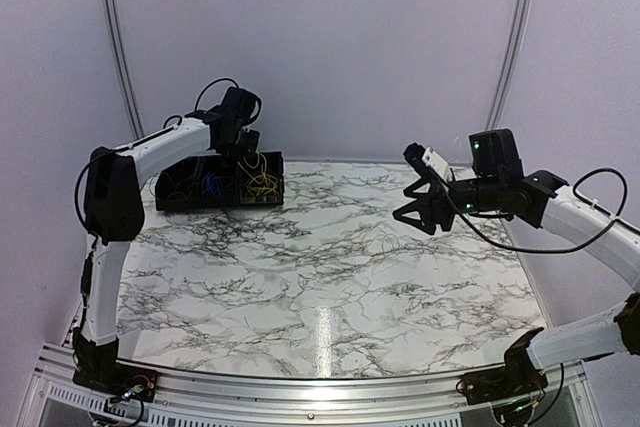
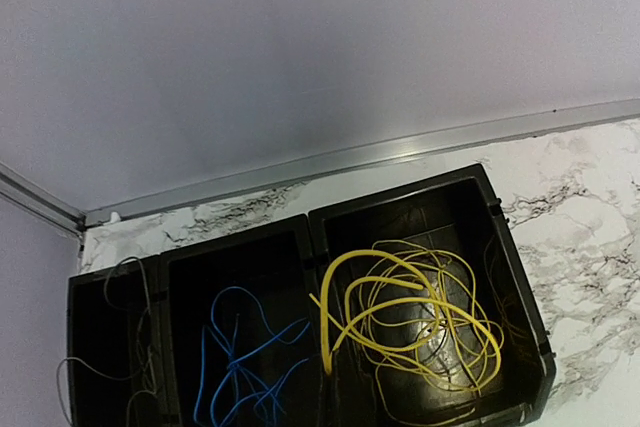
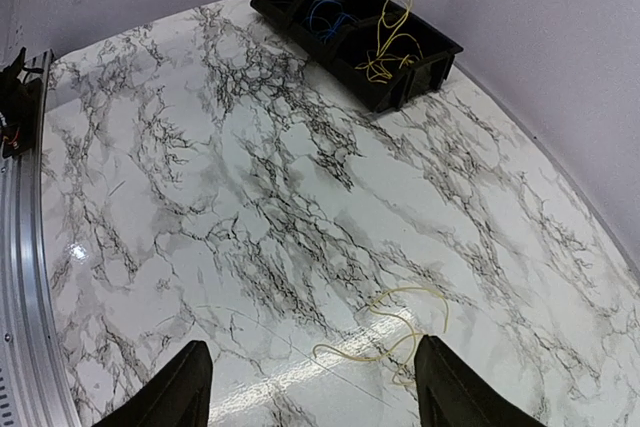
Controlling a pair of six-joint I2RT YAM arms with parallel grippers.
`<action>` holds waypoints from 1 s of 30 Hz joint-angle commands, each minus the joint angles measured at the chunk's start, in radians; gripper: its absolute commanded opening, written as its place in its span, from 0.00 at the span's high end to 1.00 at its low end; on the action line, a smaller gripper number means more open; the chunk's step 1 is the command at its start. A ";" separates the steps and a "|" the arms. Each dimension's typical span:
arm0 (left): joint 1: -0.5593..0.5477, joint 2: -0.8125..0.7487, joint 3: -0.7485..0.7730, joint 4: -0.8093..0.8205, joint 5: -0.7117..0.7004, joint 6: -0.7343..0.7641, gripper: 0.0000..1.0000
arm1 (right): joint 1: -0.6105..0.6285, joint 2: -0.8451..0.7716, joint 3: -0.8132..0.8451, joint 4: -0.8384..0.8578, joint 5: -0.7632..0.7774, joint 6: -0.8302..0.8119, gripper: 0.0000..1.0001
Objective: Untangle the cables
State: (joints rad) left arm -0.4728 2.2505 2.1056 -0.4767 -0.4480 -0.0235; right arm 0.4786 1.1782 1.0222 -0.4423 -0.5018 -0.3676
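Cables mostly in a black three-compartment bin (image 1: 170,197) at 10 o'clock on the marble tabletop (image 1: 320,277), against the back wall. In the left wrist view, a tangled heap of yellow cables (image 2: 410,317) fills the compartment at the 3 o'clock end. Blue cables (image 2: 235,357) are in the middle one, and a thin pale wire (image 2: 148,297) is in the 9 o'clock end one. Left hand (image 1: 245,142) hovers just above the bin over the yellow compartment, closed. In the right wrist view, yellow strands rise out of the bin toward it, but I cannot tell if any is pinched. Right hand (image 1: 418,192) is at 3 o'clock, raised off the tabletop and well apart from the bin. It is open, its fingers (image 3: 185,392) spread wide with nothing between them. One loose yellowish cable (image 3: 395,322) lies flat on the tabletop below the right hand, at 5 o'clock in that view.
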 commanded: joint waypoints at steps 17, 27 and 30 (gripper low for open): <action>0.059 0.128 0.028 0.056 0.295 -0.260 0.77 | 0.003 0.042 0.007 0.009 0.002 -0.015 0.30; 0.056 -0.060 -0.035 0.027 0.229 -0.274 0.54 | -0.001 0.116 -0.005 0.090 0.116 -0.010 0.30; 0.049 -0.154 -0.085 0.027 0.252 -0.282 0.53 | -0.037 0.178 -0.004 0.122 0.154 -0.019 0.37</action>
State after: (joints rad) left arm -0.4179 2.2650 2.0548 -0.4469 -0.1944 -0.2901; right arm 0.4728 1.2926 1.0164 -0.3897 -0.4313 -0.3790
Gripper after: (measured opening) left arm 0.464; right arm 0.664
